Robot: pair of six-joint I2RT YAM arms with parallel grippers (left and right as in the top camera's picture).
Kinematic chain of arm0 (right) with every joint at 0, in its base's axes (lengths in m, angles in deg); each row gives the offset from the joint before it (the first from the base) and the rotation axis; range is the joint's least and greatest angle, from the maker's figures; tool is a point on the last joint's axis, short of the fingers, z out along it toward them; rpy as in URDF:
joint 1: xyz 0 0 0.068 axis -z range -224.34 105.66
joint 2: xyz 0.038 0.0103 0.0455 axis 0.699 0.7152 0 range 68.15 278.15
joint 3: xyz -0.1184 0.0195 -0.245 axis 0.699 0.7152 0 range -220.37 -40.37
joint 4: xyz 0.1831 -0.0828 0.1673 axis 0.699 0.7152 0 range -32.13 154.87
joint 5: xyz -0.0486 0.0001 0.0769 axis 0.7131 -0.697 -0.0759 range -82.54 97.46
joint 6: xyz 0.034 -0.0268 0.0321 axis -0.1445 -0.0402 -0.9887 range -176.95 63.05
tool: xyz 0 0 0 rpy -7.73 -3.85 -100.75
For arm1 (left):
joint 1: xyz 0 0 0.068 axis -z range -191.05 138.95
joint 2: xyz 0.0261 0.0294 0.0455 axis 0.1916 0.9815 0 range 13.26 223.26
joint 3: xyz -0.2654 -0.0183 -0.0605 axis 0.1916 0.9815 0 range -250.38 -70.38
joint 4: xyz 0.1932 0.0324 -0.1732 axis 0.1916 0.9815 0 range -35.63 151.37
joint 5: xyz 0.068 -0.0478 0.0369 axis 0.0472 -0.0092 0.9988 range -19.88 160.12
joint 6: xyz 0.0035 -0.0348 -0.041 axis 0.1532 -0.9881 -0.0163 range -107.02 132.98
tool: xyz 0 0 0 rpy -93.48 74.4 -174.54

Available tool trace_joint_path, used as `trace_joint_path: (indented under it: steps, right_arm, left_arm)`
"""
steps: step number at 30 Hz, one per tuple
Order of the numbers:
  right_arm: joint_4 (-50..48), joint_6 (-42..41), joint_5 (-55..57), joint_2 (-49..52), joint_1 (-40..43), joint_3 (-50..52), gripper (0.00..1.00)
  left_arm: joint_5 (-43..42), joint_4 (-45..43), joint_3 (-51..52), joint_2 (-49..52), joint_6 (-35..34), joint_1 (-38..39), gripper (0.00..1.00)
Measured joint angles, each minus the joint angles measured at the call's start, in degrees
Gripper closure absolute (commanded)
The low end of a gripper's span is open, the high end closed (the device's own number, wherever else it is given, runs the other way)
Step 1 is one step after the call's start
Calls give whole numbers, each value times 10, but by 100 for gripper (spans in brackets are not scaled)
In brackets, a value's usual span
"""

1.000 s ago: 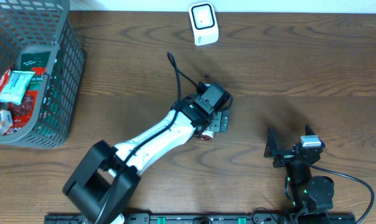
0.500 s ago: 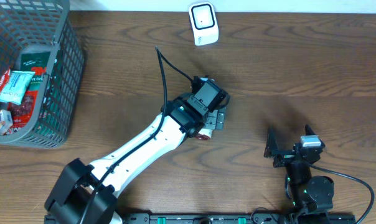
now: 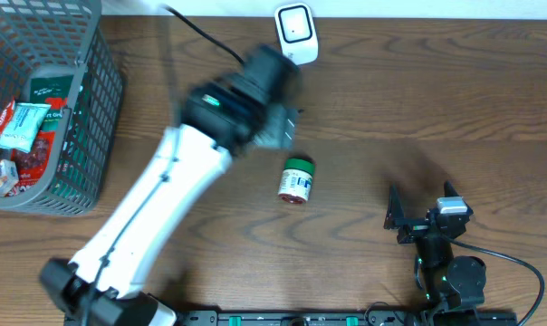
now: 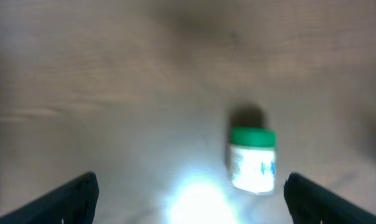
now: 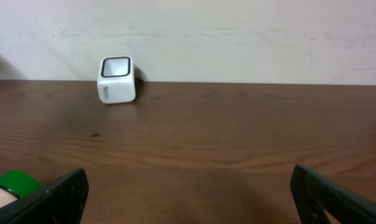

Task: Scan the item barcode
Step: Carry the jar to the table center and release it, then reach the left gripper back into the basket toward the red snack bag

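Mid-table, bottle (image 3: 295, 184) lying, cap (image 3: 299, 165) toward scanner (image 3: 296, 34), left end effector (image 4: 188, 196), right end effector (image 5: 188, 190) spread

no text legible; bottle (image 3: 296, 181) label blurred; packets (image 3: 24, 125) in basket (image 3: 94, 118) too small

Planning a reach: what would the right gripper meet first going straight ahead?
Likely only the back wall: the right gripper faces bare table, with the scanner and the green-capped bottle both left of its line.

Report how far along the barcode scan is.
Done: green-capped bottle lies on the table, outside the basket. In hand: nothing; left hand and right hand are open and empty. Left, seemingly: grasp the next item in the basket, show its barcode to the scanner.
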Motion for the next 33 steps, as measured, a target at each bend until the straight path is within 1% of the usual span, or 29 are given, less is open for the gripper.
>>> trace_joint_path:
  steps: [4, 7, 11, 17, 21, 25, 29, 33]
  right_arm:
    - [0, 0, 0, 0, 0, 0, 1]
    - [0, 0, 0, 0, 0, 0, 1]
    - [0, 0, 0, 0, 0, 0, 1]
    - [0, 0, 0, 0, 0, 0, 1]
    - [0, 0, 0, 0, 0, 0, 1]
    - [0, 0, 0, 0, 0, 0, 1]
    - [0, 0, 0, 0, 0, 0, 1]
    - [0, 0, 0, 0, 0, 0, 1]
  left_arm:
    - [2, 31, -100, 0, 28, -109, 5]
    - [3, 32, -139, -1, 38, -209, 5]
    - [3, 22, -147, -1, 42, -336, 5]
    - [3, 3, -147, -1, 42, -486, 5]
    - [3, -18, -146, -1, 42, -556, 5]
    - [3, -13, -145, 13, 42, -602, 5]
    - [4, 9, -144, 55, 42, -626, 5]
    - [4, 32, -141, 113, 42, -632, 5]
